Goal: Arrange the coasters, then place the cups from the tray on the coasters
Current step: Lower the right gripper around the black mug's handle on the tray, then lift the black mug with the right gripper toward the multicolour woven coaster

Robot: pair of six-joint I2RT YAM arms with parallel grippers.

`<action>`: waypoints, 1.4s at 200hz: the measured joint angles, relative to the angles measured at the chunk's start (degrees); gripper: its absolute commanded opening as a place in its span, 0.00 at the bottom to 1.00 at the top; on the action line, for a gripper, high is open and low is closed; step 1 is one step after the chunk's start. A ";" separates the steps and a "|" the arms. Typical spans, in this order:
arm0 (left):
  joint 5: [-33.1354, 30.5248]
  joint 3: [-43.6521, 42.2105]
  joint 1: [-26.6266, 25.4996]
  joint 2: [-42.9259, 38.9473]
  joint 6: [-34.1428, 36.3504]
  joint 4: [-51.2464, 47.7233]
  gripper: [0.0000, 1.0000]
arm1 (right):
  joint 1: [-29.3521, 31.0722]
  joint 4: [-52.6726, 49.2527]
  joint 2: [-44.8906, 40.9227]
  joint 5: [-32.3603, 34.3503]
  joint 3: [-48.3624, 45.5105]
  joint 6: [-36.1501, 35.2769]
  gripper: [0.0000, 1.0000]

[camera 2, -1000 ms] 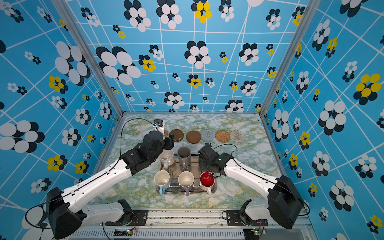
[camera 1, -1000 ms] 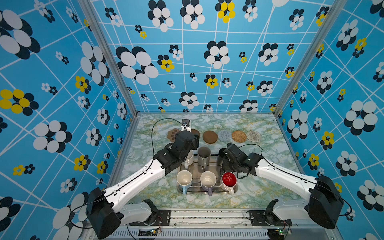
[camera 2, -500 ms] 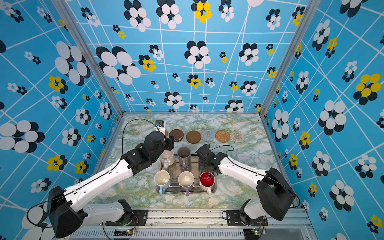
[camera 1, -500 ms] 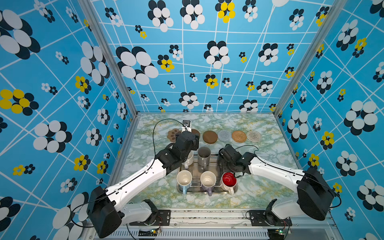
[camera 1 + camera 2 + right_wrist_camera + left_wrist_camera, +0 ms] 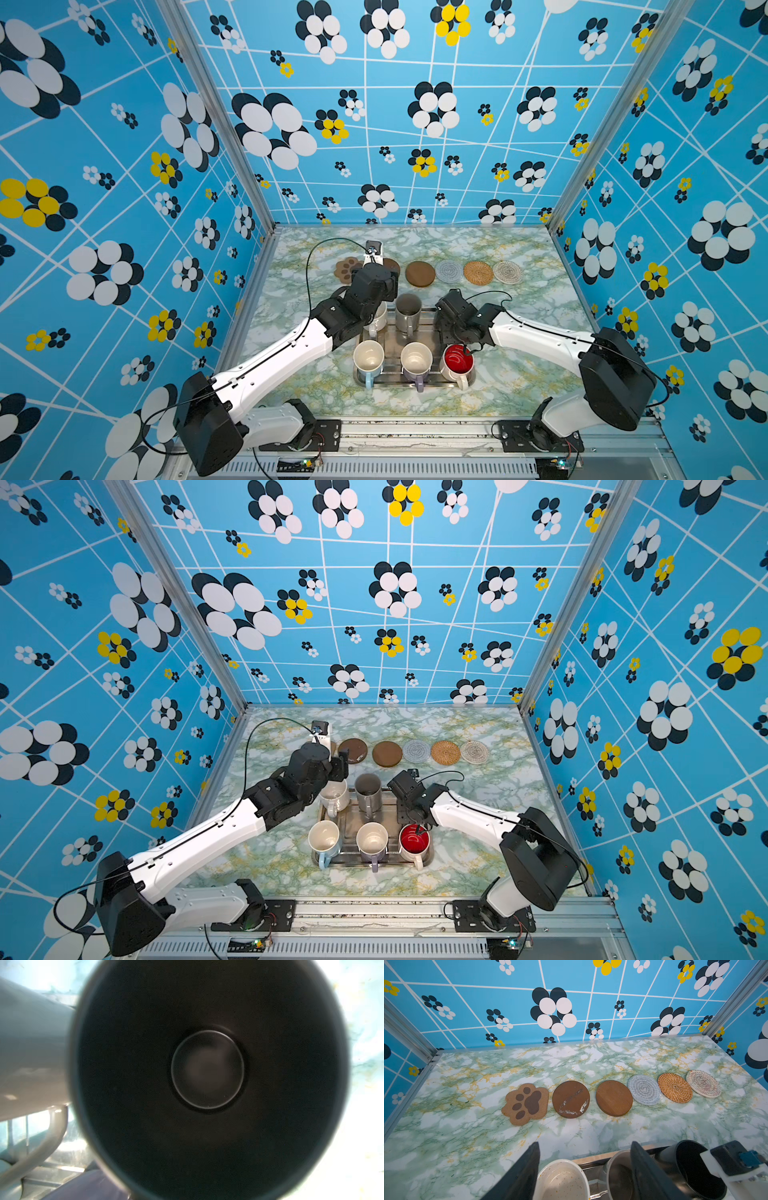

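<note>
Several coasters lie in a row at the back: a paw-shaped one [image 5: 526, 1104], two brown discs [image 5: 571, 1099] [image 5: 614, 1098], a grey-white woven one [image 5: 644, 1089], a tan rattan one [image 5: 675, 1087] and a pale woven one [image 5: 703, 1083]. The tray [image 5: 392, 381] carries the cups: cream-white [image 5: 380, 319], tall grey [image 5: 408, 309], light blue [image 5: 368, 359], lilac [image 5: 415, 358] and red-inside [image 5: 457, 360]. My left gripper [image 5: 585, 1144] is open above the cream-white cup [image 5: 562, 1182], one finger over the grey cup [image 5: 618, 1178]. My right gripper [image 5: 452, 321] sits on top of the tall black cup [image 5: 207, 1068], its jaws hidden.
The marble-patterned table [image 5: 519, 324] is walled in by blue flowered panels at the back and both sides. The cups stand close together on the tray. A black cable [image 5: 309, 266] loops up from the left wrist.
The right arm has moved down a little over the black cup. The left gripper has barely moved.
</note>
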 measured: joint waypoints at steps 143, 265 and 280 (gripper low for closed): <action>0.04 -0.74 0.04 -0.07 -0.02 0.17 0.70 | 0.00 -0.68 0.61 0.96 1.14 -0.07 0.00; 0.09 -0.74 0.31 -0.07 -0.02 0.39 0.70 | 0.00 -0.96 -3.41 3.17 0.15 -1.84 0.00; 0.24 -0.74 0.31 -0.07 -0.02 0.39 0.70 | 0.00 -0.92 -4.17 3.34 0.02 -2.08 0.00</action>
